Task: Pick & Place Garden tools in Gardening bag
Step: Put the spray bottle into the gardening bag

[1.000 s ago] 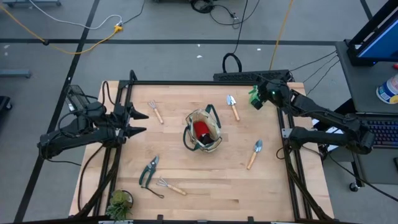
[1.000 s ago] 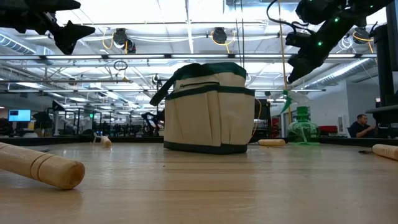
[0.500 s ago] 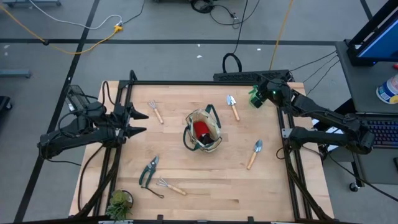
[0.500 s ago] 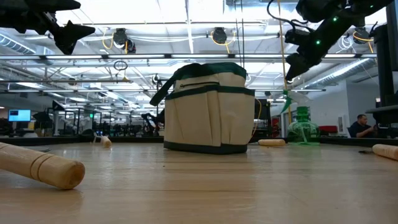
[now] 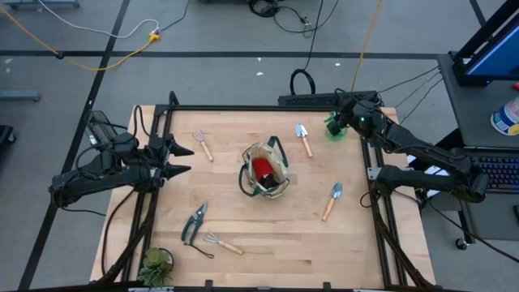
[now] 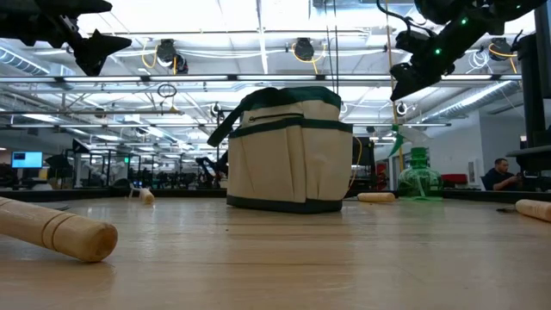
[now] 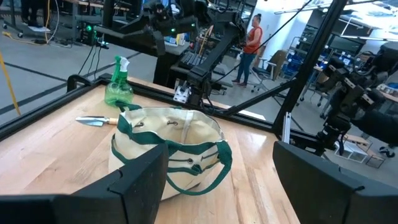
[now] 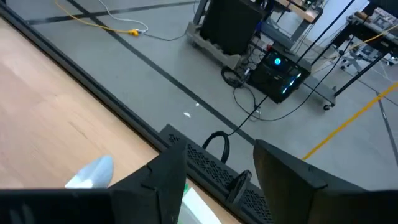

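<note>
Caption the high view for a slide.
Right gripper open above the green spray bottle; gardening bag mid-table among scattered tools; left gripper waits at left.

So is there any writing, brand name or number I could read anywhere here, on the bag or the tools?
None can be read.
Gardening bag: plain canvas, no print showing.
Spray bottle: no label legible.
Tools on the table: no markings visible.
Screens in the room behind: too small and blurred to read.
</note>
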